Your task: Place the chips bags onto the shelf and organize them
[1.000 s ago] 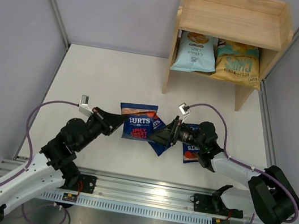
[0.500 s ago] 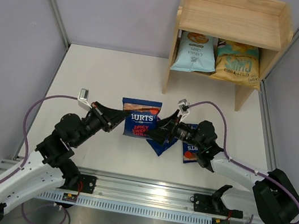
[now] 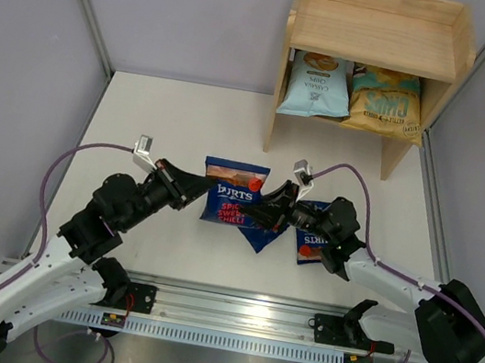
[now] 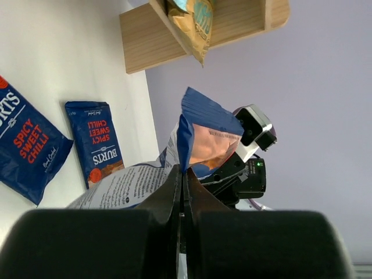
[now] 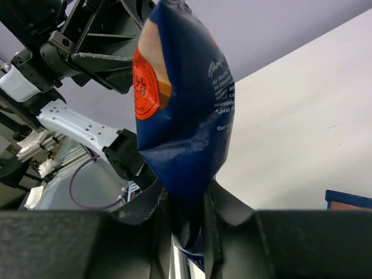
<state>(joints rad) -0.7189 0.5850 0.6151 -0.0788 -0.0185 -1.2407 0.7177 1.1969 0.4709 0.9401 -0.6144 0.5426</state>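
- Nearest us, the left gripper (image 3: 202,186) is clenched on the left edge of the held Burts bag (image 3: 231,197); its own wrist view shows the jaws pinched flat on the crimped seam, no gap at all.
- Opposite it, the right gripper (image 3: 257,210) is closing on the same bag from the other side; the right wrist view has the blue foil sitting between both fingers (image 5: 214,216).
- So one bag hangs between two arms, lifted off the table (image 3: 168,123); I'd guess this is a handover or a re-grip, so the bag ends up held by a better edge for standing it upright.
- Just below the right gripper lies a second Burts bag (image 3: 262,235), flat and skewed, partly hidden; beside it, under the right forearm, a third Burts bag (image 3: 311,242) lies flat too; both wait their turn.
- Far back stands the shelf (image 3: 378,38); in its lower tier the light blue bag (image 3: 314,86) and the yellow-gold bag (image 3: 384,103) stand side by side, faces forward, touching or nearly so.
- The upper tier looks bare; to my eye that is where the three dark blue ones belong, and the task sits under halfway.
- Watch that coming shared hold; if the arms pull apart together, the seam could tear or slip.
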